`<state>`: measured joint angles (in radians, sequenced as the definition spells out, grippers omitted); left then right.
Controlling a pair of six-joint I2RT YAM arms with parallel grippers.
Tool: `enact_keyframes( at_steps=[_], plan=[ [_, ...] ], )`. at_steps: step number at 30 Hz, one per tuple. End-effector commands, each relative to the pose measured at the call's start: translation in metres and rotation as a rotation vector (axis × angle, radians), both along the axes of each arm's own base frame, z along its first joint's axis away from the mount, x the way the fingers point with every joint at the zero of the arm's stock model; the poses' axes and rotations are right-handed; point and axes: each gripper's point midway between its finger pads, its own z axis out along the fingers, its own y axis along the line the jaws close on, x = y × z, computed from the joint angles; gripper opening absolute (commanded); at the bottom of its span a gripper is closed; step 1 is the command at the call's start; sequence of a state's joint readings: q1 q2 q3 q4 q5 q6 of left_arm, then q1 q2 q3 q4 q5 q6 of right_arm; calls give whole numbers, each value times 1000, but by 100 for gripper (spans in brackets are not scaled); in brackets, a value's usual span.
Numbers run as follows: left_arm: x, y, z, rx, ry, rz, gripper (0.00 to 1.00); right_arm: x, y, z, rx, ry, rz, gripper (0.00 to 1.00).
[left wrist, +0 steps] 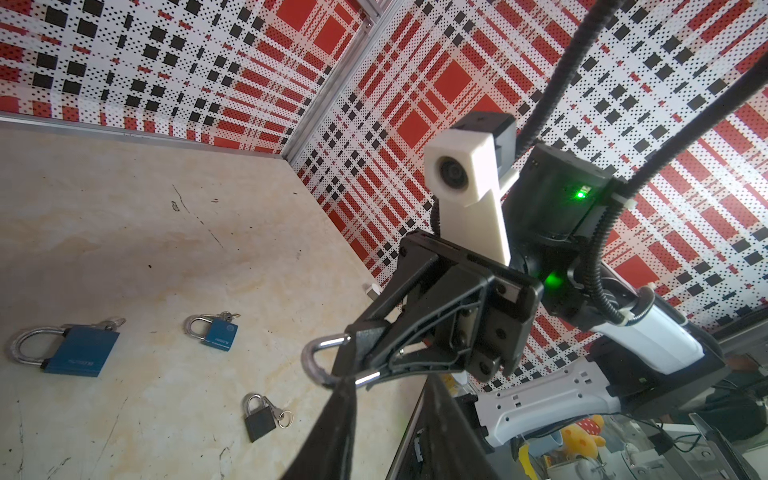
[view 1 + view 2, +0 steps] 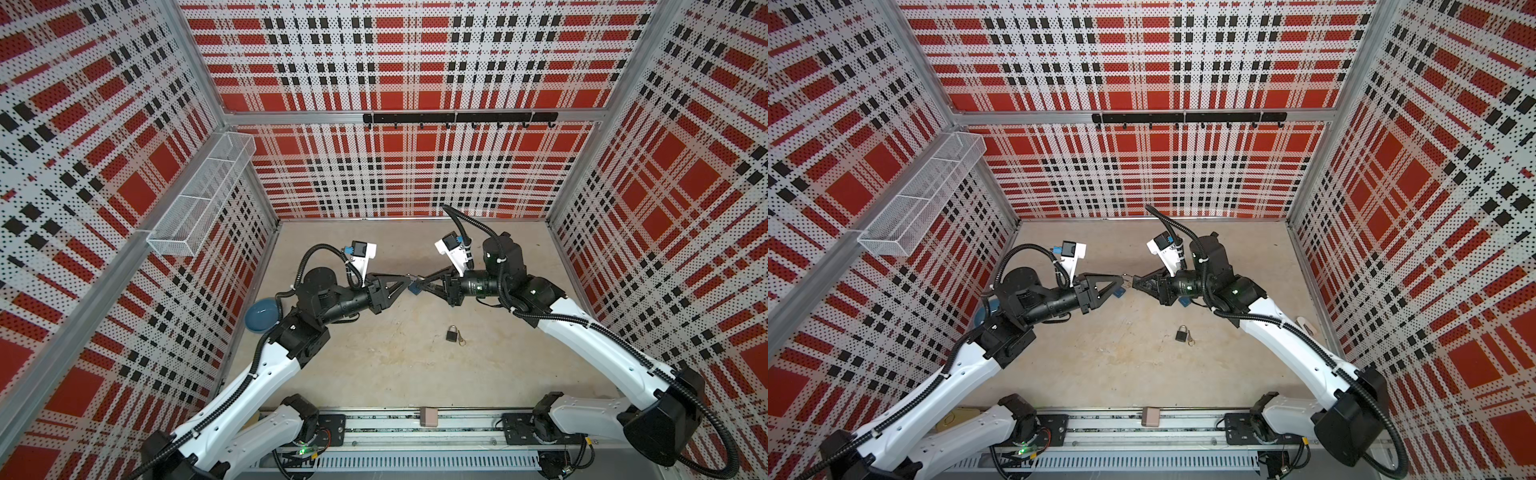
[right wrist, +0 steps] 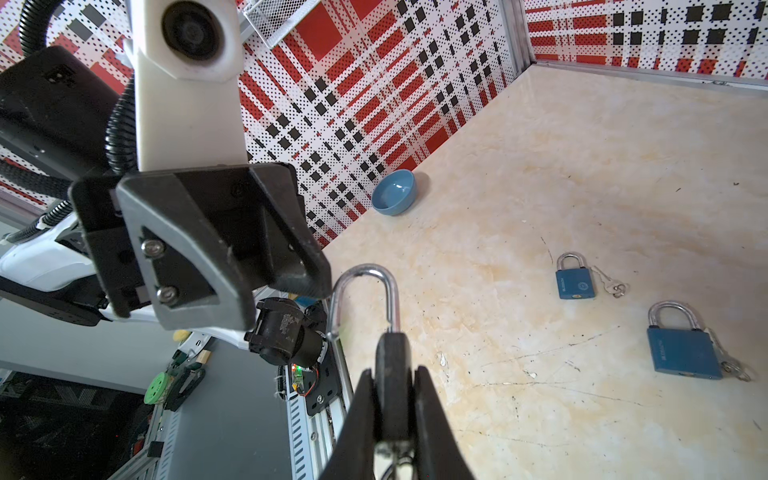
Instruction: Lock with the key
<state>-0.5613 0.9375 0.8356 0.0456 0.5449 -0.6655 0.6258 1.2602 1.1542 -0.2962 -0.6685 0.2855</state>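
Note:
My right gripper [image 3: 394, 376] is shut on the body of a black padlock [image 3: 392, 345], seen edge-on and held above the table. Its steel shackle [image 3: 363, 272] stands open and swivelled sideways, with one leg free. A pale metal piece [image 3: 395, 461] shows under the body between the fingers; it looks like the key. My left gripper [image 1: 388, 380] meets it mid-air in both top views [image 2: 409, 277] [image 2: 1124, 283]. Its jaws stand apart, with one fingertip [image 1: 343, 376] against the shackle [image 1: 313, 361]. Nothing is clamped between them.
A small black padlock with keys [image 2: 452, 334] lies on the table in front of the grippers. Two blue padlocks [image 3: 575, 282] [image 3: 683, 353] with keys lie below them. A blue bowl [image 2: 261, 316] sits at the left wall. A wire basket [image 2: 203, 191] and a hook rail [image 2: 457, 118] hang on the walls.

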Motion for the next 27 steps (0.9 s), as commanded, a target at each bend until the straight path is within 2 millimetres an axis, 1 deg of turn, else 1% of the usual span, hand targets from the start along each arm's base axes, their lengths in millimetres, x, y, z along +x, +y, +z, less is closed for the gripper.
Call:
enact_keyframes(
  at_steps=[1,6,10,12,20,27],
  plan=[
    [1,4,16,-22,-31,14,31,4,1,29,53,-79,3,0],
    [2,6,29,-36,-55,29,31,4,2,26,50,-71,4,0],
    [4,6,33,-42,-60,37,31,5,3,25,52,-69,4,0],
    [6,4,30,-38,-52,38,31,5,3,25,53,-70,3,0],
    [18,-4,5,-3,10,35,30,5,2,27,58,-74,2,0],
    [15,-3,-1,-2,27,37,30,5,2,28,57,-78,2,0]
  ],
)
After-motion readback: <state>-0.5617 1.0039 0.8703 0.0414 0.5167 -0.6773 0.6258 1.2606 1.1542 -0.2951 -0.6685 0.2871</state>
